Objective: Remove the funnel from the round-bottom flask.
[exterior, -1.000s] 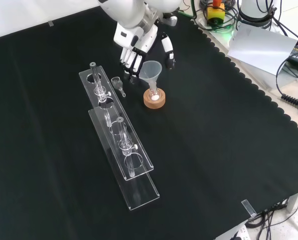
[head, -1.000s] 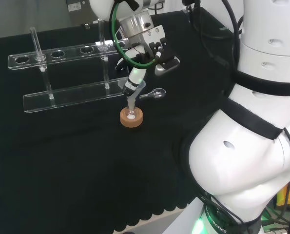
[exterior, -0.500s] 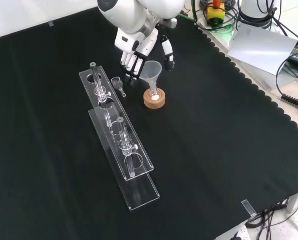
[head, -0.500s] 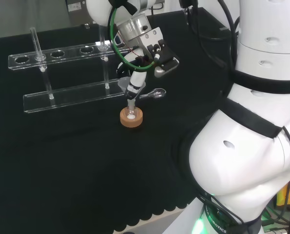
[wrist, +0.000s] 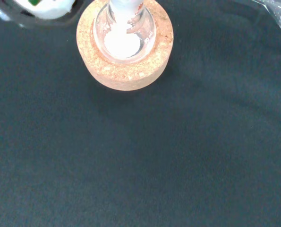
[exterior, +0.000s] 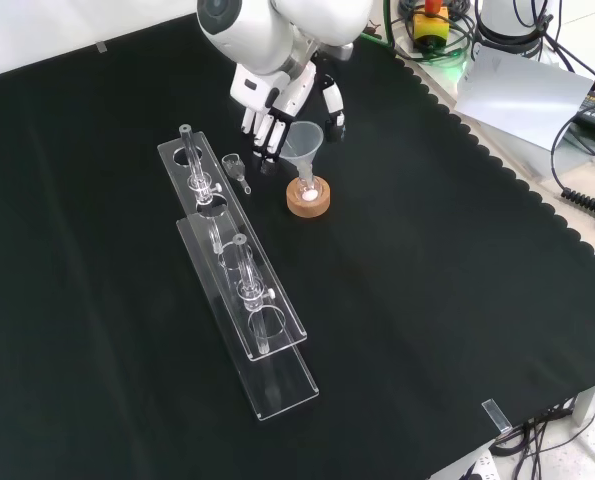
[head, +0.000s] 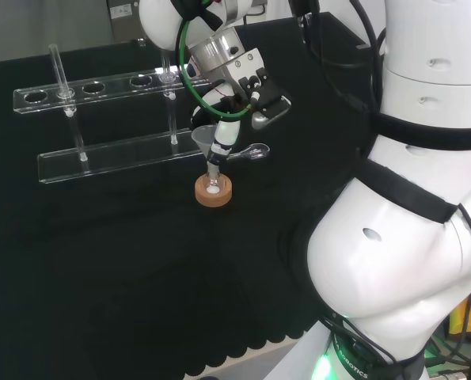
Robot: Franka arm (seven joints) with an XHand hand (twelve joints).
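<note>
Bench (exterior: 457,330): covered in black cloth, scalloped along its right edge in the front view.

Clear rack (exterior: 239,282), front view: long, lying nearest the camera, running on a slant from the bench's middle toward its far left corner; thin glass tubes stand upright in some of its holes.

Small clear glass piece (exterior: 238,173): lying on the cloth between the rack's far end and the cork ring, apart from both.

Cork ring (exterior: 308,197): round stand on the cloth, mid-bench toward the far edge. In the wrist view the cork ring (wrist: 124,43) shows a pale white patch at its centre, seen through the glass.

Flask (wrist: 124,35): round-bottomed, clear, seated in the cork ring.

Funnel (exterior: 301,144): clear, upright, its stem down in the flask's neck, its cone open upward.

Hand (exterior: 277,105): black and white, just behind the funnel in the front view, fingers (exterior: 260,128) hanging downward beside the cone and thumb on its other side; whether any of them touch the funnel cannot be told. Head view: hand (head: 239,87) above the funnel (head: 207,138).
</note>
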